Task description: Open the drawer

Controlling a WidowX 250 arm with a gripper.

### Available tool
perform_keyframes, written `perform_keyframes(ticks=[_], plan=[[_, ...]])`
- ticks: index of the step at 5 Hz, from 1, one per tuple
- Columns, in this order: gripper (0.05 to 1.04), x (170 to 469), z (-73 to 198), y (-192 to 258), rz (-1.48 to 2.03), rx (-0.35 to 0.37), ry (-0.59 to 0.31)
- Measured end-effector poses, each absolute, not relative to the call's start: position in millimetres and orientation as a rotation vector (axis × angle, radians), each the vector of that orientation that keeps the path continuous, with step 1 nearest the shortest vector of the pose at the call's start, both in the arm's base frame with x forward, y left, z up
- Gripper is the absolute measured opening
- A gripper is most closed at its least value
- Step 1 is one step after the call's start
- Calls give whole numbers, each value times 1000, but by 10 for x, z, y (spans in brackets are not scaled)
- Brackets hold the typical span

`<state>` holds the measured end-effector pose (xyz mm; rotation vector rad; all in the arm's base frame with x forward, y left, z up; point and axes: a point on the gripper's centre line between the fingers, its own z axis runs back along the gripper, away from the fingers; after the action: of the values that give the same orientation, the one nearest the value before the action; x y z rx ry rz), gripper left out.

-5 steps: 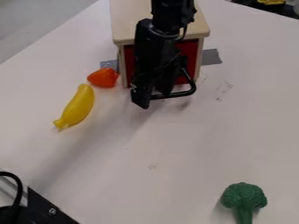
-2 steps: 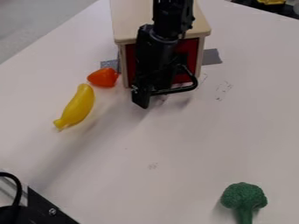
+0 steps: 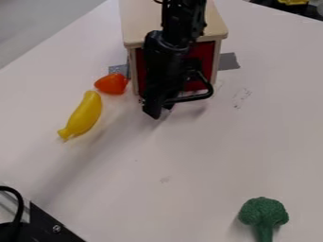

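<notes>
Drawer [image 3: 201, 53]: red front seen within the wooden frame of the cabinet [image 3: 140, 28], beneath its overhanging top; partly hidden by the arm. No clear projection of the front past the frame can be made out, so the drawer is judged to be shut or nearly so.

Handle [image 3: 189, 99]: black, bar-shaped, standing out in front of the drawer. Gripper [image 3: 159, 107] is placed low at the handle's image-left end, tilted downward. How far it is opened cannot be told, nor whether the handle is gripped or merely touched.

Progress: positioning at the handle is judged done; the opening itself is left. A pull straight away from the cabinet is called for next. Slipping off the bar's end is considered the main risk.

Surroundings: orange toy [image 3: 112, 83] noted just beside the cabinet, yellow banana [image 3: 84, 116] near it; both are judged to lie aside from the drawer's path.
</notes>
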<state>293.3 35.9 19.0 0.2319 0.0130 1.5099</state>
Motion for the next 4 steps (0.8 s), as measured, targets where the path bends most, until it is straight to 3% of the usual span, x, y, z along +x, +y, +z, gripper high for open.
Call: perform_keyframes(ticks=[4], plan=[[438,2287,280,-217,1403,211,45]])
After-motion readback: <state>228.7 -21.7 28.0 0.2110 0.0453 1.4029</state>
